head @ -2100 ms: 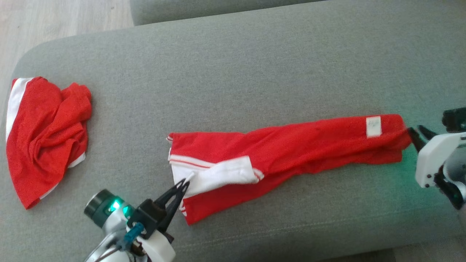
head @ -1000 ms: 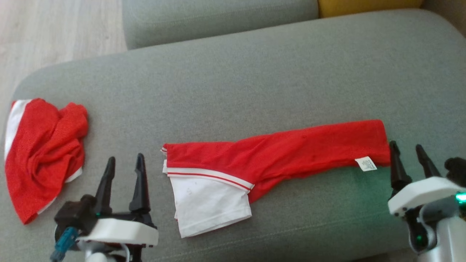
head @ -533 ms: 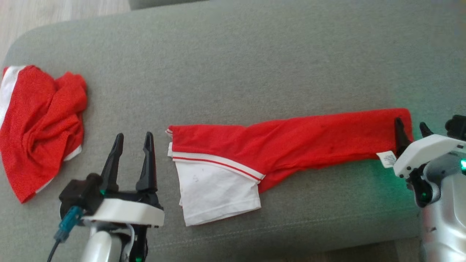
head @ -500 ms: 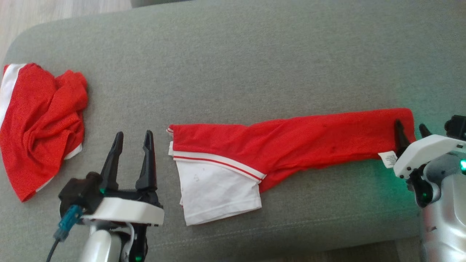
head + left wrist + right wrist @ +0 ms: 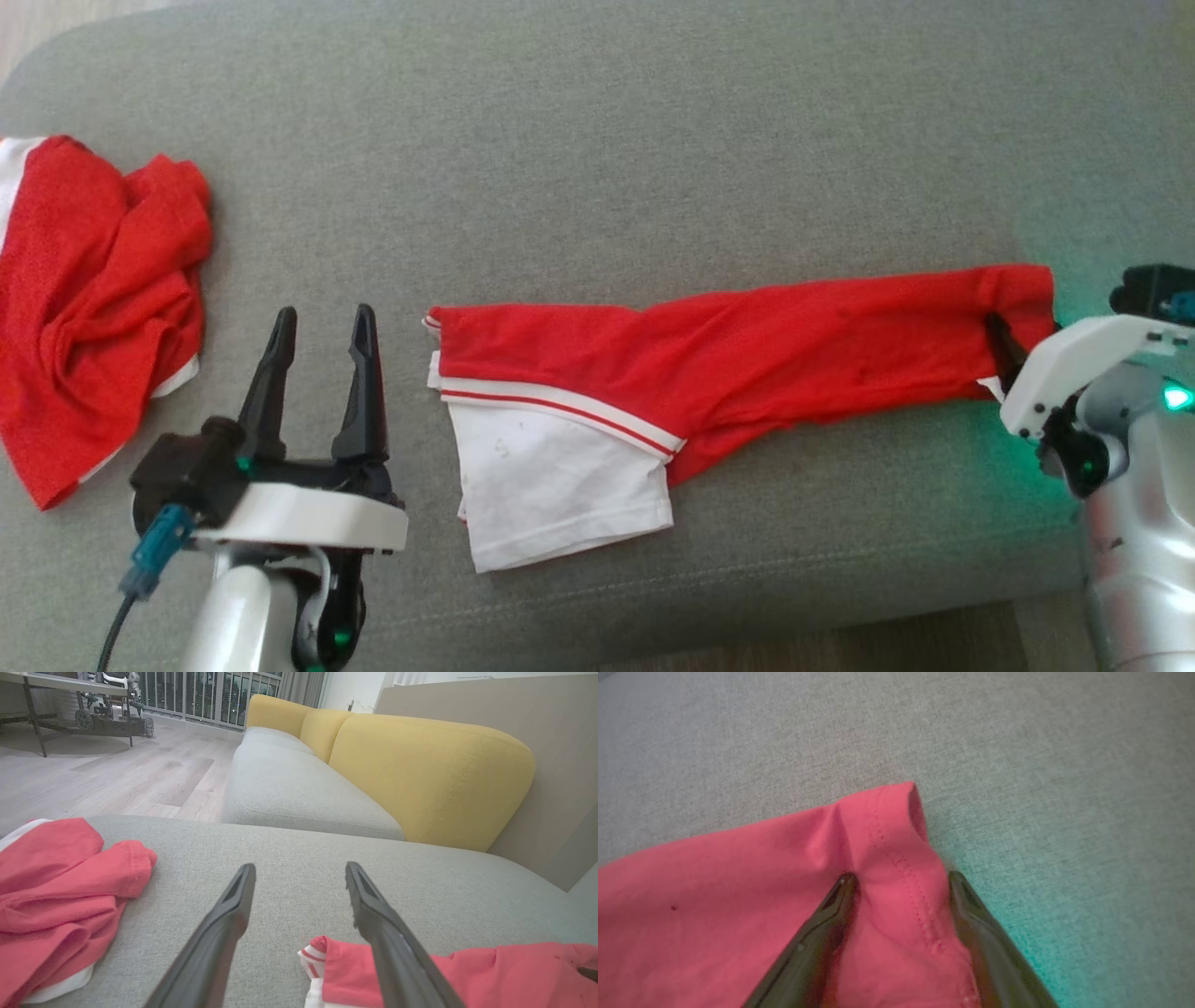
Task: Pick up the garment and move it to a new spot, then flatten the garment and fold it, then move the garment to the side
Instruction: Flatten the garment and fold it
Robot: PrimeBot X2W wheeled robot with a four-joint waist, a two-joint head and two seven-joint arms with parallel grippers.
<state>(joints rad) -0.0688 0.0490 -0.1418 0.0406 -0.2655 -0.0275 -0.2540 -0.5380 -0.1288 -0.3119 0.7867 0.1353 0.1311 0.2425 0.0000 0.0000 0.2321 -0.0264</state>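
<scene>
Since half a second ago, my right end effector [image 5: 901, 876] has nosed further onto the garment [image 5: 747, 355], and the white label that showed beside it is now almost covered; the head camera has also tipped, so I don't read the whole-picture shift as the cloth moving. The garment lies as a long, narrow red band across the grey sofa seat [image 5: 653, 140], with its white sleeve [image 5: 560, 495] spread flat at the end nearest my left side. The right end effector stands wide, one finger dimpling the cloth and the other at the edge of the stitched hem [image 5: 896, 858], so the hem sits between them, ready to be pinched but not yet held. The left end effector [image 5: 323, 313] is equally wide and holds nothing, parked just beside the sleeve end, apart from it. I judge that is so both ends can be taken for the next fold. A second red garment [image 5: 93, 308] lies crumpled well to the left.
</scene>
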